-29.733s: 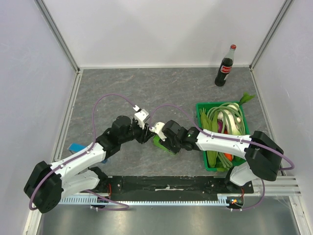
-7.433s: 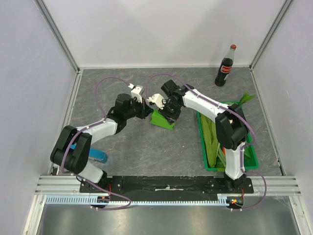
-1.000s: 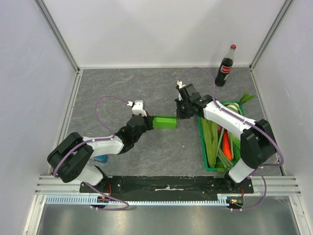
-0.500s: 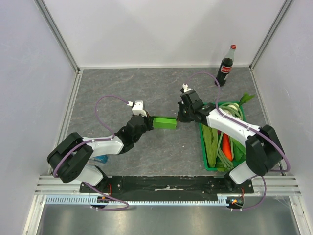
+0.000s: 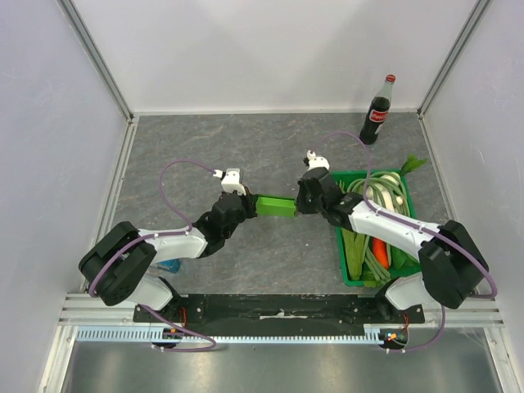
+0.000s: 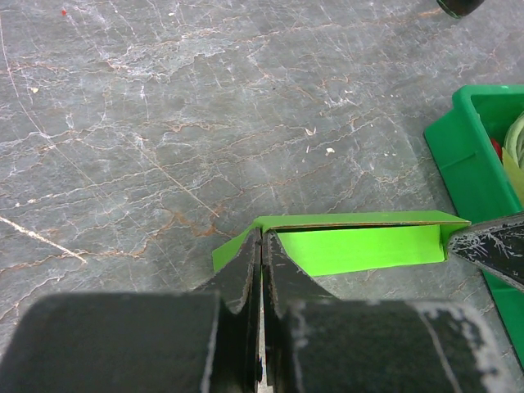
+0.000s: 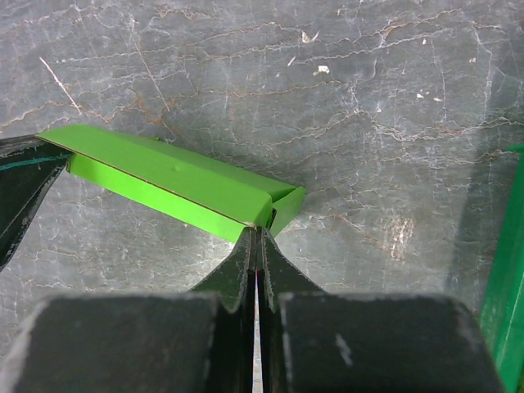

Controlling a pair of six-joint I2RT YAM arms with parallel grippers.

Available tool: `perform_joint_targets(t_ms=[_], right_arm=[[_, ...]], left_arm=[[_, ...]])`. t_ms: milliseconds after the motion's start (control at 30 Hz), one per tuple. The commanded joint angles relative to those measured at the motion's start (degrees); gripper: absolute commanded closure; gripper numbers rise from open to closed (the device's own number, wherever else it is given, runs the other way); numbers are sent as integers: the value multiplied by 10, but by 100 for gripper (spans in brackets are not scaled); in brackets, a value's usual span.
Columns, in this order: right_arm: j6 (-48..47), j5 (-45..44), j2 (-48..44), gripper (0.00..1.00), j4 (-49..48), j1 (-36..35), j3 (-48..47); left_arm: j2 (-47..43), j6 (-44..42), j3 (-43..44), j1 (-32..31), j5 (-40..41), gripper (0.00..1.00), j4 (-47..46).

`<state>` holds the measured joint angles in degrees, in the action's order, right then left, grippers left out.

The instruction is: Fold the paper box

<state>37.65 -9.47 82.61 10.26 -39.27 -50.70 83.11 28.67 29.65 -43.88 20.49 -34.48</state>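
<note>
- Gripping the box (image 5: 276, 205) from both ends, the two arms meet near the middle of the worktop (image 5: 205, 147).
- Box: long, folded-up lime-green card shape with raised sides, running left to right, with a lengthwise crease and a brown raw edge. It is just left of the crate (image 5: 337, 177) and not touching it. Cannot tell if it rests on the surface or hangs just above it.
- Left pincer (image 5: 252, 205): fingers pressed together on the box's left end; the wrist view shows the card edge at their tips.
- Right pincer (image 5: 298, 204): fingers pressed together on the box's right end, at the folded corner flap.
- Worktop: dark grey stone-look sheet with white and rust-coloured veins and a few small white specks.
- Crate: bright green, at the right of the worktop, holding long pale greens (image 5: 385, 192) and something orange-red.
- Bottle (image 5: 377, 110): dark cola bottle with a red cap, upright in the far right corner, well apart from the box.
- Block (image 5: 169, 264): a small blue piece peeks out beside the left arm's base, mostly hidden.
- Room: plain white walls (image 5: 270, 49) on three sides, with aluminium posts running up from the far corners.
- Near edge: black base plate (image 5: 278, 307) under both arms, with a slotted metal rail in front of it.
- Purple cables (image 5: 176, 168) loop over each arm.
</note>
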Motion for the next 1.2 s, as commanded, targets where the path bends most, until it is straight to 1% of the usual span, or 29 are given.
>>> perform_joint_targets(t_ms=[0,33,200,367,433,567,667,700,767,800,867,900,967,1000,1067,1100,1167], right_arm=[[-14,-31,-17,100,-62,-10,50],[-14,-39,-20,100,-74,-13,56],[-29,-15,-46,100,-134,-14,96],[-55,-13,-59,100,-195,-13,145],[-55,-6,-61,100,-184,-13,144],[-46,8,-47,100,-133,-13,90],[-48,9,-41,91,-82,-12,54],[-52,9,-43,80,-72,-12,47],[-85,7,-50,73,-43,-12,29],[-99,4,-53,66,-29,-12,22],[-132,8,-61,55,-6,-11,5],[-164,8,-64,47,5,-12,-3],[-209,14,-71,39,16,-12,-13],[-265,26,-73,33,18,-13,-16],[-325,55,-75,29,-8,-12,-6],[-398,83,-74,27,-20,-12,-1],[-441,82,-81,23,-37,-13,7]], left_arm=[[18,4,-26,-9,-12,98,40],[18,4,-31,-9,-11,98,32],[21,5,-39,-9,-8,98,23],[29,7,-43,-11,-6,98,11],[30,7,-45,-12,-2,98,10],[29,9,-46,-16,7,98,9],[26,7,-47,-16,15,98,11],[25,3,-47,-16,17,98,13],[23,2,-47,-17,17,98,14],[22,2,-47,-17,18,98,15],[23,2,-47,-17,17,98,15],[23,2,-46,-17,17,98,16],[24,2,-44,-17,17,98,16],[25,1,-44,-17,17,98,16],[26,0,-43,-18,17,98,16],[28,0,-42,-18,19,98,16],[28,0,-42,-18,20,98,16]])
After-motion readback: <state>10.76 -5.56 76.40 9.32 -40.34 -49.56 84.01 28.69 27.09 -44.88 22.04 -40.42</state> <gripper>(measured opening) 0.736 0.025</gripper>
